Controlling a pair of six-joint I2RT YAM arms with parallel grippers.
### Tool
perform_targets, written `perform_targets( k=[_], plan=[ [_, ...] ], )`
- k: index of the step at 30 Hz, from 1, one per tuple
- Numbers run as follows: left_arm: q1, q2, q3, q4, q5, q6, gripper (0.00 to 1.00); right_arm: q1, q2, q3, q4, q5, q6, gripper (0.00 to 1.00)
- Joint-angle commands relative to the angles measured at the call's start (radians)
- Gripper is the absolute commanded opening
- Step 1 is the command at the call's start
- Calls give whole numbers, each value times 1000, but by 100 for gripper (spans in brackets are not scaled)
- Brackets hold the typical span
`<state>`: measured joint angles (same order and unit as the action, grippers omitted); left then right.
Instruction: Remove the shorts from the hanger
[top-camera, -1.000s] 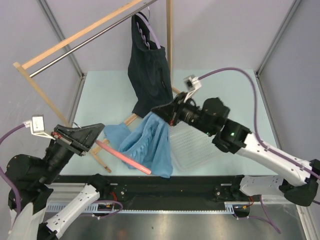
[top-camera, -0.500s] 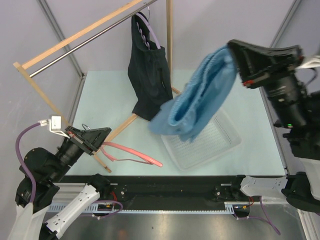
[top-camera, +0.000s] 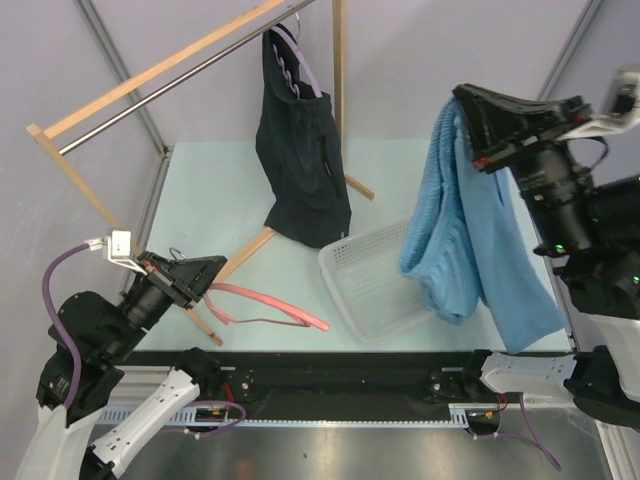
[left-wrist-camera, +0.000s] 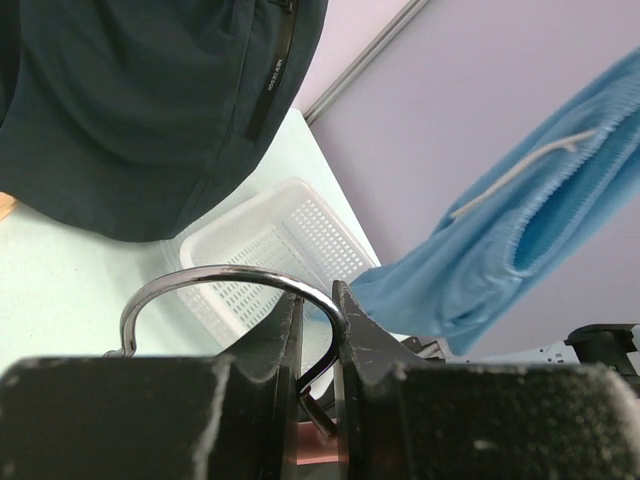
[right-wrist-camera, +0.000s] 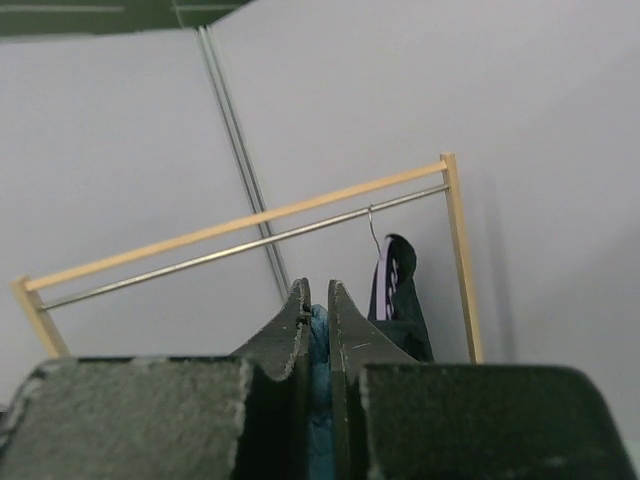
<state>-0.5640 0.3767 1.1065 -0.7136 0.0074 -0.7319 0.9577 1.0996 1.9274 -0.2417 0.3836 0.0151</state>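
Right arm reared high at right side. Right gripper (top-camera: 470, 112) jaws pinched almost together on top edge of light-blue shorts (top-camera: 465, 240), which hang free by right end of white basket (top-camera: 365, 290).

Left arm crouched low at left. Left gripper (top-camera: 212, 270) jaws barely parted, clamping wire hook (left-wrist-camera: 230, 278) of bare pink hanger (top-camera: 270, 305) held above table (top-camera: 220, 200).

Dark shorts (top-camera: 300, 160) hang on rack (top-camera: 150, 73).

Soft cloth, bare wood, bright metal, white plastic.
The sky-blue ribbed cloth shorts (top-camera: 470, 240) look soft and matt, the dark navy cloth shorts (top-camera: 300, 160) smoother. The pink hanger (top-camera: 300, 314) is glossy, with a polished wire hook (left-wrist-camera: 215, 272). The white mesh plastic basket (top-camera: 365, 290) looks dull. The pale wooden rack (top-camera: 150, 75) has a metal rail (right-wrist-camera: 250, 244).
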Motion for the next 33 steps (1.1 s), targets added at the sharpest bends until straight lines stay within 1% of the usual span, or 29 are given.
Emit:
perform_targets(
  k=[1, 3, 4, 5, 6, 7, 8, 9, 11, 13, 14, 17, 18, 20, 21, 23, 25, 27, 32, 33],
  plan=[
    [6, -4, 3, 60, 13, 2, 1, -45, 55, -8, 71, -15, -41, 0],
    [6, -2, 15, 52, 8, 6, 0, -89, 95, 2, 64, -38, -21, 0],
    [6, -2, 19, 49, 9, 8, 0, -141, 111, 24, 58, -70, -20, 0],
    [6, -1, 27, 40, 9, 8, 0, -180, 124, 33, 52, -93, 32, 0],
    [6, -1, 33, 39, 8, 12, 0, -213, 150, 41, 38, -148, 49, 0],
    [6, -1, 36, 34, 5, 12, 0, -249, 161, 57, 29, -172, 74, 0],
    [6, -1, 44, 31, 3, 14, 0, -320, 167, 62, 21, -193, 118, 0],
    [4, -2, 46, 26, 0, 15, 0, -354, 177, 64, 7, -240, 144, 0],
    [6, -2, 50, 25, -3, 19, 0, -439, 177, 47, -14, -281, 199, 0],
    [6, -4, 50, 25, -3, 19, 0, -474, 145, 18, -31, -307, 220, 0],
    [6, -1, 50, 25, -1, 20, 0, -494, 126, -42, -33, -313, 224, 0],
    [6, 5, 49, 29, 3, 28, 0, -510, 34, -145, -48, -307, 235, 0],
    [6, 10, 50, 31, 3, 35, 0, -516, 7, -219, -66, -295, 236, 0],
    [6, 22, 55, 35, 5, 42, 0, -522, -70, -289, -85, -284, 243, 0],
    [6, 27, 56, 37, 6, 48, 1, -524, -95, -364, -106, -275, 246, 0],
    [6, 39, 55, 48, 16, 49, 0, -530, -159, -419, -132, -256, 249, 0],
    [6, 44, 49, 58, 17, 48, 0, -531, -182, -445, -208, -209, 249, 0],
    [6, 45, 35, 75, 23, 45, 0, -533, -204, -456, -251, -203, 253, 0],
    [6, 48, 6, 95, 40, 26, 0, -533, -172, -476, -274, -271, 264, 0],
    [6, 44, -13, 109, 40, 17, 0, -533, -143, -484, -274, -319, 285, 0]
  ],
)
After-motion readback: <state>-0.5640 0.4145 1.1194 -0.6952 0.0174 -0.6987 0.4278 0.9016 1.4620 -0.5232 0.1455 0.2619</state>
